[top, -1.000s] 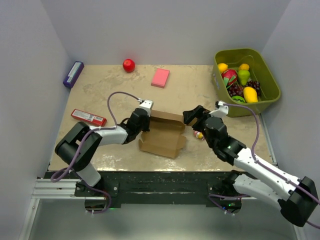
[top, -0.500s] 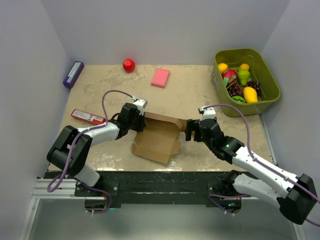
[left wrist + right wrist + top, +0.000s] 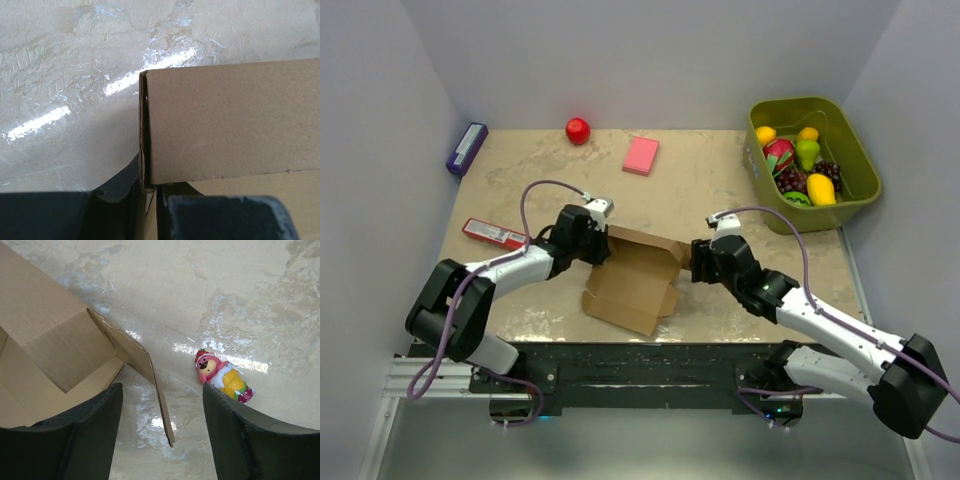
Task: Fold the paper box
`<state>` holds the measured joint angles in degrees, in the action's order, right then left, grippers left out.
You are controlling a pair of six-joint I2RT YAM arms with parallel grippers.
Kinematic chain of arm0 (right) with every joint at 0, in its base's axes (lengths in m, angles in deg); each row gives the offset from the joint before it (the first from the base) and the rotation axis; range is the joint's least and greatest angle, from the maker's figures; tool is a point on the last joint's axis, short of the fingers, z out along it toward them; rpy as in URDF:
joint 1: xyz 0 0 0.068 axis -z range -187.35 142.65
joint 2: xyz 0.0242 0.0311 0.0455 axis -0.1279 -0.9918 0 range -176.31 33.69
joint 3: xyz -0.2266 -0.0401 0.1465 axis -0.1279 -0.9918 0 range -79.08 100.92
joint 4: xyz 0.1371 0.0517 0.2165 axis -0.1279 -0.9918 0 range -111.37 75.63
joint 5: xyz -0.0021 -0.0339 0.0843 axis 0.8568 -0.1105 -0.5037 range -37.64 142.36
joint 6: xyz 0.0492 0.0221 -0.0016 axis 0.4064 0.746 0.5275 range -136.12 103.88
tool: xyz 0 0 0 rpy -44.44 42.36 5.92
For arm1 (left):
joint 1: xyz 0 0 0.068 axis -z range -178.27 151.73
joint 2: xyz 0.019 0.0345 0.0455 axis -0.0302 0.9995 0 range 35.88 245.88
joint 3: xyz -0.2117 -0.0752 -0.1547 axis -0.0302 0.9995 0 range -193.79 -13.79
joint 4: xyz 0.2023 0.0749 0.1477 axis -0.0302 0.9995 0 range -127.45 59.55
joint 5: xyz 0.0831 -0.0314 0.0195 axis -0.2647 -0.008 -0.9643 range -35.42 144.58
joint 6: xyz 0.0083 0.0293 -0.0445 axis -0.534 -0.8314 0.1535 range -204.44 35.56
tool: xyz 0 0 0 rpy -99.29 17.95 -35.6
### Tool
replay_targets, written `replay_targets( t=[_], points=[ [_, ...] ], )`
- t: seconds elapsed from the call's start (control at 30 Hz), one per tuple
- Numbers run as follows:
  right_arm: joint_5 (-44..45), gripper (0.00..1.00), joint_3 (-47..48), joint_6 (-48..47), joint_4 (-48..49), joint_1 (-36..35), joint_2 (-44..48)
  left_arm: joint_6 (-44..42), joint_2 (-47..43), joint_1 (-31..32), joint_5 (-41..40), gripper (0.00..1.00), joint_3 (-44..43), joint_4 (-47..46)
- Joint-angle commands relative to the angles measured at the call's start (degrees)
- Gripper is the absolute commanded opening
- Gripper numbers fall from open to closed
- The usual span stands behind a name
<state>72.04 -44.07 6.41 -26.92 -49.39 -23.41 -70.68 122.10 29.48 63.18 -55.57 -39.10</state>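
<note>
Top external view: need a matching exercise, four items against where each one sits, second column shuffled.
Items:
1. paper box
2. red ball
3. pink block
4. green bin

Places:
A. far edge, left of centre
B. far right, holding toy fruit
C. centre, partly folded, flaps open
D. lying flat on the far side, near the middle

Pairs: 1-C, 2-A, 3-D, 4-B
</note>
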Motion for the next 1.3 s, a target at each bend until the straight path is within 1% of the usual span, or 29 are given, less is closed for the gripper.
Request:
replay_targets(
  t=[0.0, 0.03, 0.07, 0.1, 0.13, 0.17, 0.2, 0.3, 0.5, 0.57, 0.63, 0.67, 0.77, 0.8, 0.9, 1.0, 1.03, 1.1, 1.13, 1.2, 1.23, 1.27],
  points=[
    [-3.0, 0.48, -0.8, -0.9, 3.3, -0.1, 0.0, -0.8, -2.6, -0.5, 1.0, 0.0, 0.1, -2.5],
    [-3.3, 0.4, -0.8, -0.6, 3.2, -0.1, 0.1, -0.4, -2.5, -0.5, 0.2, 0.0, 0.1, -2.6],
    [-3.3, 0.23, -0.8, -0.5, 3.0, -0.1, 0.4, 0.8, -2.5, -0.6, -0.9, 0.0, 0.1, -2.7],
    [-3.5, 0.15, -0.6, -0.4, 2.7, -0.1, 0.7, 1.6, -2.4, -0.6, -4.1, 0.0, 0.1, -2.8],
    [-3.9, 0.1, -0.7, 0.0, 2.7, -0.1, 0.9, 2.3, -2.5, -0.6, -5.7, 0.0, 0.1, -3.0],
    [-4.3, 0.02, -0.6, 0.1, 2.7, -0.1, 1.3, 3.8, -2.4, -0.6, -7.2, 0.0, 0.2, -3.4],
    [-4.6, 0.0, -0.8, 0.2, 2.8, -0.1, 1.8, 4.3, -2.4, -0.6, -9.8, 0.0, 0.3, -4.5],
    [-5.9, 0.0, -0.9, 0.8, 2.9, -0.1, 2.4, 6.1, -1.5, -0.6, -14.0, 0.0, -0.2, -5.6],
    [-6.9, 0.0, -1.5, 1.5, 3.4, -0.1, 3.4, 6.9, 2.7, -0.7, -19.9, 0.0, -2.8, -5.4],
    [-6.9, 0.0, -1.9, 1.4, 3.5, -0.1, 3.7, 6.6, 3.3, -0.6, -20.6, 0.0, -2.9, -5.9],
    [-6.3, 0.01, -2.0, 1.4, 3.7, -0.1, 3.3, 6.2, 2.4, -0.4, -19.1, 0.0, -1.6, -7.5],
    [-6.0, 0.13, -1.8, 1.6, 3.7, -0.1, 3.1, 6.3, 2.0, -0.3, -18.5, 0.0, -1.1, -9.0],
    [-4.3, 0.42, -0.2, 3.7, 2.8, -0.1, 1.7, 6.1, 0.4, 0.0, -19.6, 0.0, 0.5, -9.7],
    [-4.3, 0.6, 0.1, 4.5, 2.7, -0.1, 1.4, 6.0, 0.2, 0.1, -21.6, 0.0, 0.9, -9.7],
    [-4.7, 0.76, 0.9, 7.6, 3.5, -0.1, 0.9, 5.3, -1.4, 0.5, -22.8, 0.0, 3.5, -10.2],
    [-5.4, 0.83, 1.5, 9.8, 5.3, -0.1, 0.3, 4.6, -2.1, 0.7, -20.9, 0.13, 4.9, -10.7],
    [-7.1, 0.83, 1.8, 10.5, 5.5, -0.1, 0.0, 4.4, -2.2, 0.8, -20.5, 0.25, 5.1, -10.0],
    [-8.1, 0.85, 3.2, 12.4, 6.8, -0.1, -1.4, 4.4, -3.3, 0.9, -19.2, 0.4, 5.7, -9.2],
    [-9.1, 0.85, 3.9, 13.2, 7.0, -0.1, -2.0, 4.6, -3.9, 0.9, -18.7, 0.54, 5.8, -8.6],
    [-10.2, 0.85, 6.4, 15.3, 7.3, -0.1, -4.0, 4.8, -6.5, 0.9, -17.0, 0.66, 6.5, -7.7],
    [-11.1, 0.84, 7.2, 16.1, 7.5, -0.1, -4.7, 5.0, -7.5, 0.9, -16.4, 0.73, 6.8, -6.7],
    [-12.8, 0.84, 8.5, 16.6, 8.4, -0.1, -5.3, 5.1, -8.3, 0.9, -15.3, 0.77, 7.0, -6.0]
  ],
)
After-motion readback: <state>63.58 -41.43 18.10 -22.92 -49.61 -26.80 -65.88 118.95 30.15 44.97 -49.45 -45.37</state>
